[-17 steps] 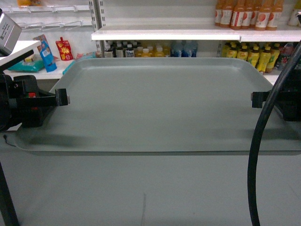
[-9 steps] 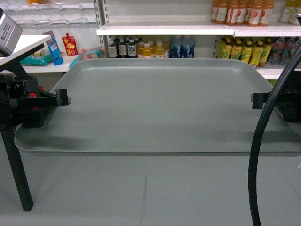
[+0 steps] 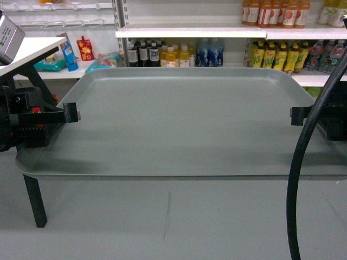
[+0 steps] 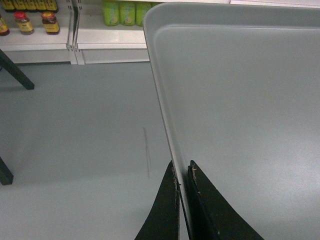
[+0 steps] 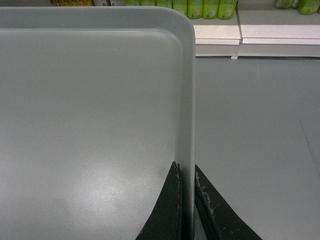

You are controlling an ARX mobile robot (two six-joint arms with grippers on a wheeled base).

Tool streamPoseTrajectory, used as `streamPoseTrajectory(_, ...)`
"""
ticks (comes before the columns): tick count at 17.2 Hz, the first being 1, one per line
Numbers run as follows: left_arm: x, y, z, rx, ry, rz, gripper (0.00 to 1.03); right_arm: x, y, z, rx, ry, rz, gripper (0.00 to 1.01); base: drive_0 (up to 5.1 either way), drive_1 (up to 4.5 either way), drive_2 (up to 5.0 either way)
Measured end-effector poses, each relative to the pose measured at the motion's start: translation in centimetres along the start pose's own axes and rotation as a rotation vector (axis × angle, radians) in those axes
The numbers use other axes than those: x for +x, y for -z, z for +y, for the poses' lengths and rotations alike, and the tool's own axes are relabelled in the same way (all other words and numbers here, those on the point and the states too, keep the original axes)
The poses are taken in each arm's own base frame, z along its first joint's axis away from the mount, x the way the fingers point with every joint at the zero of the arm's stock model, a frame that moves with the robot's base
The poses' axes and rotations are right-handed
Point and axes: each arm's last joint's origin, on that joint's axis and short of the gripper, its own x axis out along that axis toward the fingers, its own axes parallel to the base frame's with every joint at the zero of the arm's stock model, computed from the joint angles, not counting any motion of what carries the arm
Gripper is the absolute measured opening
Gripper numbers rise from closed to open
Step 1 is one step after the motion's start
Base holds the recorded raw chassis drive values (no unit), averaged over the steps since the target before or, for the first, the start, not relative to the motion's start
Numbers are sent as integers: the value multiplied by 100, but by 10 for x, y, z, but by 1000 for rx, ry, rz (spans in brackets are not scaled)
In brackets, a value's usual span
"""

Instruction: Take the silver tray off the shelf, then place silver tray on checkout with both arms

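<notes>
Silver tray (image 3: 184,122): wide, matte grey, plain, rounded corners, low raised rim. Held level above the grey floor (image 3: 162,222), clear of shelf (image 3: 217,32) and tabletop (image 3: 30,51). Left claw (image 4: 183,175) pinched on left rim, right claw (image 5: 186,175) on right rim.

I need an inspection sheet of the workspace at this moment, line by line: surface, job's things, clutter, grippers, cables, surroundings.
Surface: white checkout at far left on black legs; its top barely in view.
Job's things: silver tray held level in the air above the grey floor, empty.
Clutter: nothing seen on the tray.
Grippers: left gripper shut on the tray's left rim; right gripper shut on the right rim, jaws either side of the edge.
Cables: thick black cable hangs in front of the tray's right side.
Surroundings: shelf behind, stocked with drink bottles.
</notes>
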Motion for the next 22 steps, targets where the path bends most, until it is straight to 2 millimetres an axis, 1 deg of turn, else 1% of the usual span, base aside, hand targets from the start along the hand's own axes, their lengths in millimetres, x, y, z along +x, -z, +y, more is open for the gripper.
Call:
streamPoseTrajectory(11, 0, 0, 0, 0, 0, 0, 4, 0, 0, 0, 0, 0, 0, 3, 0, 0, 0)
streamPoseTrajectory(22, 0, 0, 0, 0, 0, -1, 4, 0, 0, 0, 0, 1, 0, 3, -456, 242, 242)
